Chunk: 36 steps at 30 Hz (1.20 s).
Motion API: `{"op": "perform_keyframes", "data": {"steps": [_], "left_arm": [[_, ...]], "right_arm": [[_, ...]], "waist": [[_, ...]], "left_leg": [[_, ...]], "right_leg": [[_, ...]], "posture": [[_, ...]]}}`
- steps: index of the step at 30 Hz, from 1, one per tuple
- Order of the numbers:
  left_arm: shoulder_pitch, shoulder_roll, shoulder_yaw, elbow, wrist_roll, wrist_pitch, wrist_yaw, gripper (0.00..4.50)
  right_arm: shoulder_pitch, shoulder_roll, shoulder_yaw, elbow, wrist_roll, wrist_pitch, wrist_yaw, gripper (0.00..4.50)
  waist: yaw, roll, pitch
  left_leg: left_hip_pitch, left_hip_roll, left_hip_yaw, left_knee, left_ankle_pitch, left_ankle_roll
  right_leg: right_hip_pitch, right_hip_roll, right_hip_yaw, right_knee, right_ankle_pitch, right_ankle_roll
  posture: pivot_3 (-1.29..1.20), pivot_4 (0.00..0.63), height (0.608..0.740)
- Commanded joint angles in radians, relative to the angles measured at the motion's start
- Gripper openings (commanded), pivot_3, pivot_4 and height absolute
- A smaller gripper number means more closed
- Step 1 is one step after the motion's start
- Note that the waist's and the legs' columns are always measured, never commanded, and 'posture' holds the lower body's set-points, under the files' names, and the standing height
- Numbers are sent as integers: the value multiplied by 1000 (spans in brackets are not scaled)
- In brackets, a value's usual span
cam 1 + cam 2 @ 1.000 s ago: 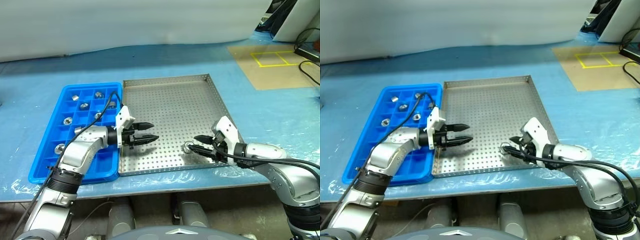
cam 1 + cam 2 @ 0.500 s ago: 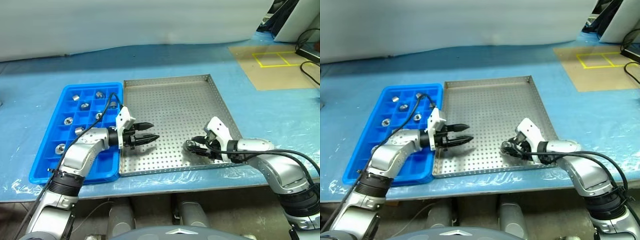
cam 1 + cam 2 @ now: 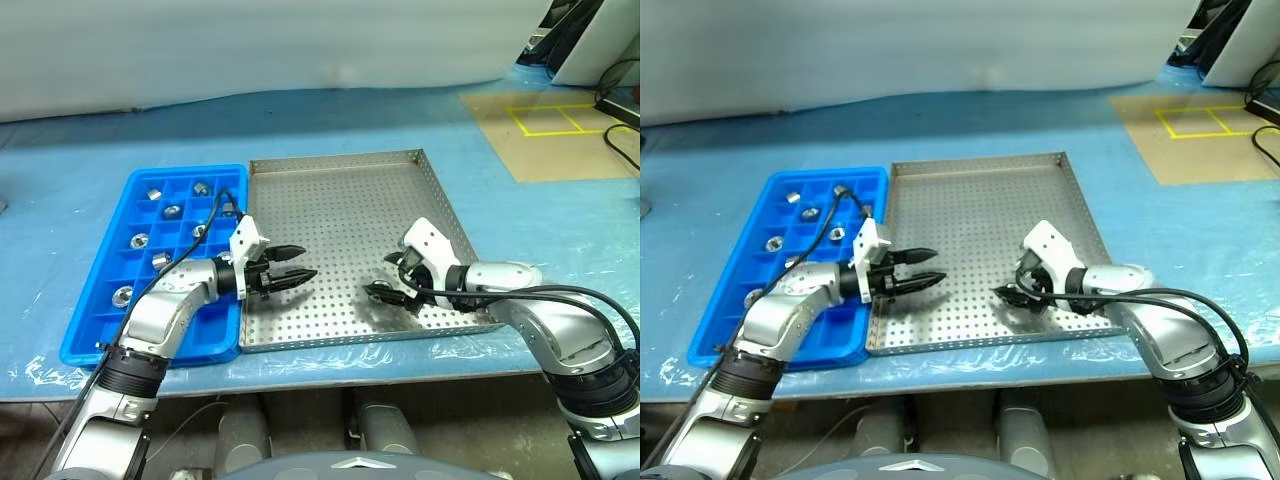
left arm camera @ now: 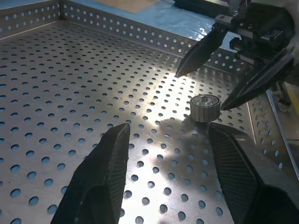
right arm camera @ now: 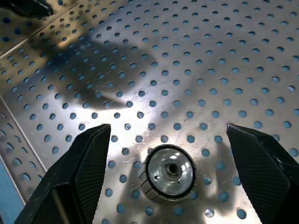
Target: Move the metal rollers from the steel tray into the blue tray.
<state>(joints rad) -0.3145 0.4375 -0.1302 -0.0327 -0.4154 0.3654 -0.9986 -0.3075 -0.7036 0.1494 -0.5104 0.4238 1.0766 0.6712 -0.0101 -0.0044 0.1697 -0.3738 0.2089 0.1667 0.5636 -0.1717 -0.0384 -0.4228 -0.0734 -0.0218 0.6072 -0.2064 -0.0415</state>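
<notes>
The last metal roller [image 5: 169,171] on the steel tray [image 3: 340,190] stands upright near the middle of the tray's front part, straddled by the wide-spread jaws of the right gripper [image 3: 385,275], apart from both fingers. If the fingers close off-centre, 1 tip could strike first and tip the stubby cylinder or send it rolling across the perforated sheet. Compared with 1 second ago, these jaws have widened from a narrow gap. The left gripper [image 3: 305,263] hangs half-open and empty just beside the tray's left rim, unchanged; at least 8 rollers sit in the blue tray [image 3: 110,345].
</notes>
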Motion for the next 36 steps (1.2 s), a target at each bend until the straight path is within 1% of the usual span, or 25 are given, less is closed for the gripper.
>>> {"op": "perform_keyframes", "data": {"steps": [1,11,15,20,23,27,28,29,30,32,36], "left_arm": [[18,2,10,-43,-1,-22,3,2778],[26,5,13,-42,13,-35,16,2778],[30,2,18,-44,16,-39,27,2778],[32,9,21,-42,23,-46,30,2778],[29,12,27,-33,24,-48,32,2778],[28,15,32,-30,24,-49,31,2778],[28,16,33,-30,24,-49,31,2778],[28,16,35,-29,23,-49,30,2778],[27,18,36,-27,22,-49,29,2778],[28,21,40,-29,17,-47,25,2778],[22,32,55,-19,8,-47,17,2778]], "right_arm": [[3,-19,-3,-50,25,21,9,4174],[7,-26,21,58,-22,-54,17,4174],[2,33,-5,92,17,-13,-1,4174],[-12,61,-5,118,28,10,-5,4174],[-30,49,12,111,31,22,11,3616],[-64,52,6,107,26,50,-4,2340],[-72,47,2,96,37,54,6,2125],[-81,46,-3,85,48,64,13,1744],[-92,47,-7,77,54,72,13,1501],[-120,53,-13,68,53,82,-2,845],[-172,84,-18,64,78,80,-5,845]], "waist": [[0,0,0],[0,0,0],[-1,0,0],[1,0,0],[1,0,0],[1,0,0],[1,0,0],[2,0,0],[2,0,0],[3,0,0],[3,0,0]], "left_leg": [[0,0,0,0,0,0],[2,0,0,0,0,0],[2,0,0,-1,0,0],[2,0,0,-1,0,0],[2,0,0,-1,0,0],[2,0,0,-1,0,-1],[2,0,0,-1,0,-1],[2,0,0,-1,0,-1],[2,0,0,-1,0,-1],[2,0,0,-1,0,-1],[2,0,0,-1,1,-1]], "right_leg": [[0,0,0,0,0,0],[1,0,0,1,0,0],[1,0,0,0,0,0],[1,0,0,0,0,0],[1,0,0,1,0,0],[1,0,0,1,0,0],[1,0,0,1,0,0],[1,0,0,1,0,0],[1,0,0,1,0,0],[1,0,0,1,0,0],[1,0,0,1,0,0]], "posture": [[-280,150,740],[-262,150,740],[-256,150,740],[-239,150,740],[-233,150,740],[-229,150,740],[-229,150,740],[-228,150,740],[-226,150,740],[-226,150,740],[-204,150,740]]}}
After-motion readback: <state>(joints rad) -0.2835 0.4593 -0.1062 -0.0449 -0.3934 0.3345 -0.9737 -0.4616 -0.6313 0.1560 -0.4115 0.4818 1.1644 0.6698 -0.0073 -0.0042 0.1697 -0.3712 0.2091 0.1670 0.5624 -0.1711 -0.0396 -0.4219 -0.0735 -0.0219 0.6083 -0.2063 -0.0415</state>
